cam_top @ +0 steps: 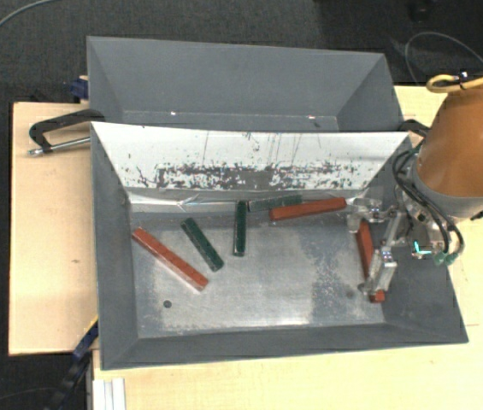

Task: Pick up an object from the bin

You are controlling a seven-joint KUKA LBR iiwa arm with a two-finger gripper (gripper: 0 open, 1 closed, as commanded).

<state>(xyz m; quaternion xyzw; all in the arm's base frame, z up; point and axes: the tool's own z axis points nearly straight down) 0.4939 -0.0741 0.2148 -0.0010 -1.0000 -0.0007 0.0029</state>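
My gripper (385, 259) is low at the right end of the bin, by the right wall. A red stick (365, 248) lies right beside and partly under it, running from the back toward the front, with its near end (378, 295) poking out below the gripper. Whether the stick is held cannot be made out. Another red stick (308, 209) lies along the back wall just left of the gripper, with a dark green stick (277, 201) tucked behind it.
Further left on the bin floor lie a dark green stick (239, 227) pointing front to back, a slanted dark green stick (202, 244), and a long red stick (169, 260) lying diagonally. The arm's orange cover hangs over the right rim.
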